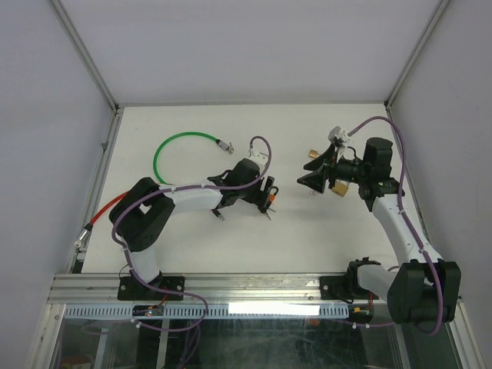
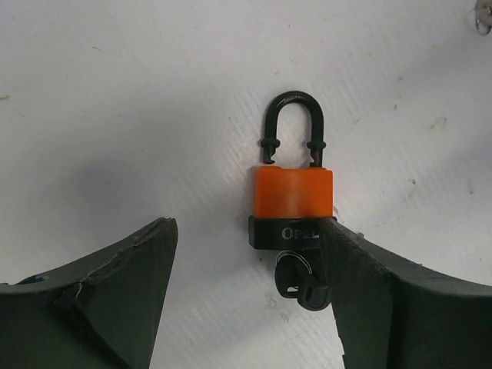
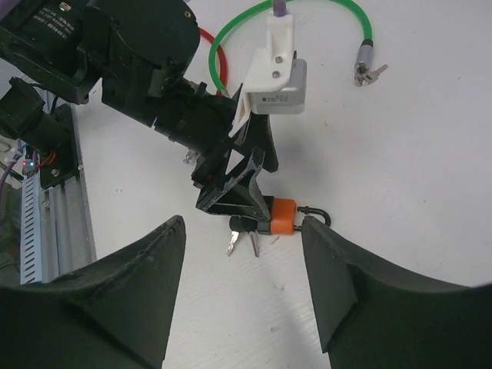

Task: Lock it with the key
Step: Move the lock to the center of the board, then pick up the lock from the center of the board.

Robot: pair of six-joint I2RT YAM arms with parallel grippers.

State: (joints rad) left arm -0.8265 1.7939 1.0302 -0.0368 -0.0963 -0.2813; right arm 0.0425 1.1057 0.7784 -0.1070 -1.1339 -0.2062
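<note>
An orange padlock [image 2: 293, 194] with a black base lies on the white table. Its black shackle [image 2: 292, 115] is raised, and the left leg is out of the body. A black-headed key [image 2: 301, 286] sits in the keyhole at the base. My left gripper [image 2: 247, 231] is open and straddles the base, with the right finger [image 2: 384, 292] touching the lock's side. In the top view the left gripper [image 1: 265, 192] is at mid-table. My right gripper [image 3: 244, 227] is open and empty, facing the padlock [image 3: 283, 217] and two spare keys [image 3: 240, 243] from a short distance. It also shows in the top view [image 1: 311, 178].
Two brass padlocks [image 1: 312, 154] [image 1: 338, 188] lie close to the right gripper. A green cable loop [image 1: 181, 146] lies at the back left and a red cable [image 1: 108, 207] at the left edge. A white enclosure wall [image 1: 254, 46] surrounds the table.
</note>
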